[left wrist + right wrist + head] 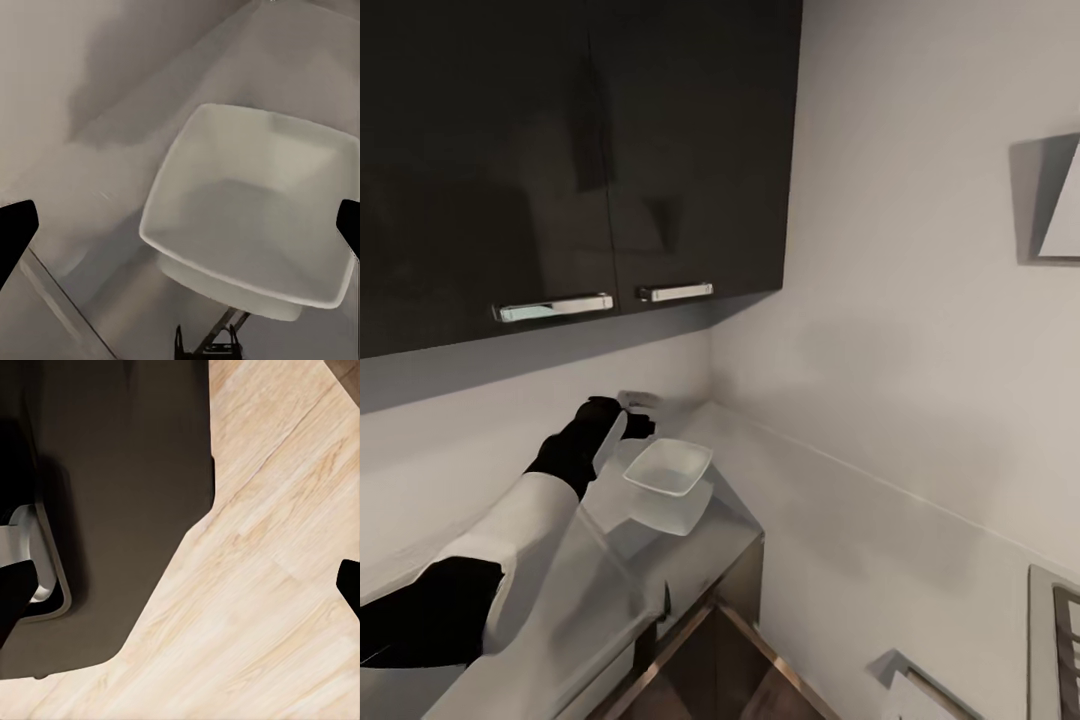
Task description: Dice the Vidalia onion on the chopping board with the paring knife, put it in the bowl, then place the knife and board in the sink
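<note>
One left gripper [632, 420] is hovering just behind the bowl [669, 467] on the countertop [690, 560], fingers spread, carrying nothing. Judging by this, onion delivery is pending; next comes finding the sink.

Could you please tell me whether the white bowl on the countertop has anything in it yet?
Empty. The bowl shows a bare white inside in the left wrist view, with no onion pieces, and sits upright on the countertop.
</note>
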